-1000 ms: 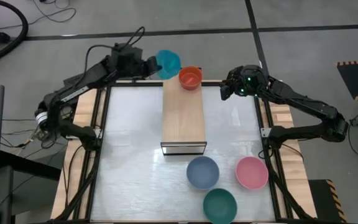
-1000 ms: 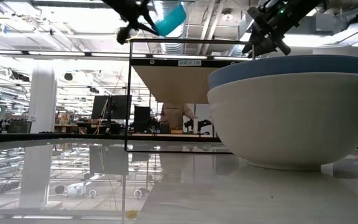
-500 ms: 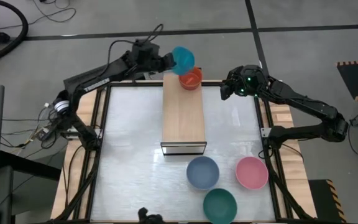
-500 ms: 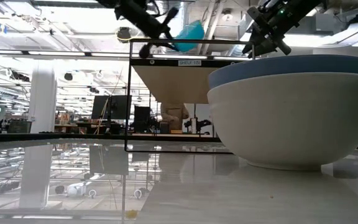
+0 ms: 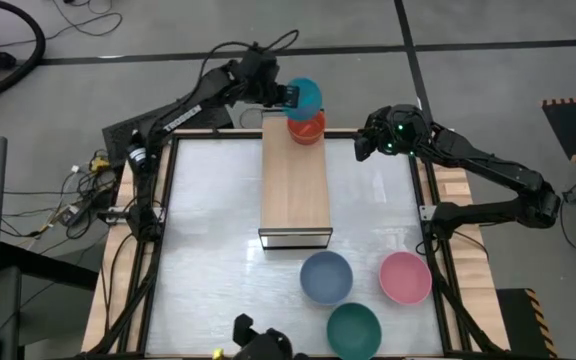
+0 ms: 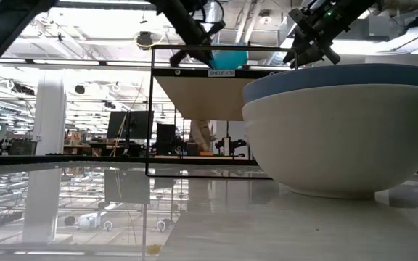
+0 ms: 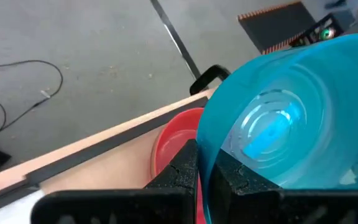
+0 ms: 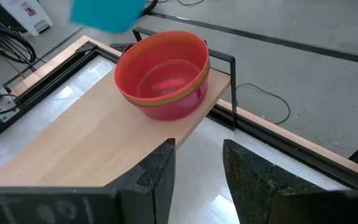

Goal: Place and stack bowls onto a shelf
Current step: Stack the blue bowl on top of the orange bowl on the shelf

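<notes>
— Above the shelf's (image 5: 294,185) far end, where's your cyan bowl (image 5: 303,97)?
— Pinched by the rim in your left gripper (image 5: 286,95), just over the red bowl (image 5: 306,127); lower straight down.
— Right gripper (image 5: 364,143)?
— Beside the shelf, jaws half-parted, empty.

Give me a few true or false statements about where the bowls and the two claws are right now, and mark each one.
1. The left claw grips the cyan bowl above the red bowl. True.
2. The red bowl sits on the table. False: it is on the shelf's far end.
3. The right claw holds the pink bowl. False: it is empty, beside the shelf.
4. The grey-blue bowl, pink bowl and green bowl sit on the table. True.
</notes>
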Controlling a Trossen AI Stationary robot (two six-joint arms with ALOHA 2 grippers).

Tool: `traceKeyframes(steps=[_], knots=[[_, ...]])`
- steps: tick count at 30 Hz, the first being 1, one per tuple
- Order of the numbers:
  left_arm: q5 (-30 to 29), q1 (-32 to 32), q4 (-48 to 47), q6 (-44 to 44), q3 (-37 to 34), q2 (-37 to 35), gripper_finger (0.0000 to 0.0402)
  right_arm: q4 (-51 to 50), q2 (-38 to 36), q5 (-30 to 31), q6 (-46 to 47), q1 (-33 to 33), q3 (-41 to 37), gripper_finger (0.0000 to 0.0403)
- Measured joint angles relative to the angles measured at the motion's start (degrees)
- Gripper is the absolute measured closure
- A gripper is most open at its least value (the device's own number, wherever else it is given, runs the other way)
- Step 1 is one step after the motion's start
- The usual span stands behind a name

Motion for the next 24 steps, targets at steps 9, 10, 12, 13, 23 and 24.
traceKeyframes(steps=[9, 10, 12, 13, 23, 24], knots=[[1.7, -1.3, -2.9, 0.9, 0.6, 4.3, 0.0401, -0.1, 0.0, 0.0, 0.0, 0.0, 0.0, 0.0242], [1.1, -1.3, -3.0, 1.1, 0.4, 4.3, 0.0401, -0.2, 0.0, 0.0, 0.0, 0.0, 0.0, 0.0242], [-0.8, -1.7, -2.2, 1.2, 0.3, 4.5, 0.0401, -0.4, 0.0, 0.0, -0.1, 0.0, 0.0, 0.0242], [-1.3, -1.7, -2.2, 1.5, 0.3, 4.6, 0.0401, -0.5, 0.0, 0.0, -0.2, 0.0, 0.0, 0.0242], [-2.7, -1.9, -3.8, 2.1, 0.2, 5.0, 0.0401, -0.5, 0.0, 0.0, -0.9, 0.0, 0.0, 0.0242], [-3.3, -1.9, -3.7, 2.4, 0.2, 5.0, 0.0401, -0.5, 0.0, 0.0, -1.0, 0.0, 0.0, 0.0242]])
